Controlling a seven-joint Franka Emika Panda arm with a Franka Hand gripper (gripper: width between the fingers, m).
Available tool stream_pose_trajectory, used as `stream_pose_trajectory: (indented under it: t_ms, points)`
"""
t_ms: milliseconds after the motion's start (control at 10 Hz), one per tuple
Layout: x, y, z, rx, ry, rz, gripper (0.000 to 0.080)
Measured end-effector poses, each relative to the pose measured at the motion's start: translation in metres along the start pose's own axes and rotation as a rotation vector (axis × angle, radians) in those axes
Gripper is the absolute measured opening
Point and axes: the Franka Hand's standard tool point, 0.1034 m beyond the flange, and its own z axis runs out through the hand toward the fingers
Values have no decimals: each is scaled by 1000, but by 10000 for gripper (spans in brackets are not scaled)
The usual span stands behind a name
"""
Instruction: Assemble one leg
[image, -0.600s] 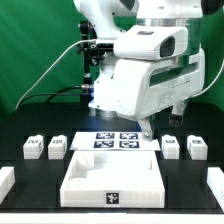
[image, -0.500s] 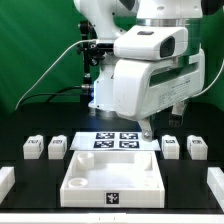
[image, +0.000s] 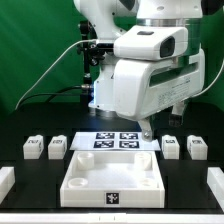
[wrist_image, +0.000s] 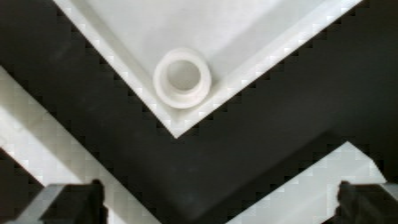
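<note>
Four small white legs with square tags stand in a row on the black table: two at the exterior view's left (image: 33, 147) (image: 58, 147) and two at its right (image: 171, 146) (image: 196, 147). The large white panel (image: 70, 180) with a raised rim lies in front, between them. My gripper (image: 148, 128) hangs above the panel's near right corner, apart from every leg. In the wrist view the gripper (wrist_image: 217, 205) is open and empty, with its dark fingertips (wrist_image: 68, 203) spread wide. A panel corner with a round raised hole (wrist_image: 182, 78) lies below it. No leg shows in the wrist view.
The marker board (image: 115, 140) lies flat behind the panel, under the arm. White blocks sit at the table's left edge (image: 5, 180) and right edge (image: 214, 185). A green curtain hangs behind, and cables run along the arm at the left.
</note>
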Motion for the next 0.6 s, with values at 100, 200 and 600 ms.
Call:
stream_pose_trajectory:
  t_ms: [100,200,600]
  points:
    - [0,0,0,0,0,-2,650]
    - [-1,-1,1,1,-1,-45,650]
    - [-65,-12,25,-48,27,-585,650]
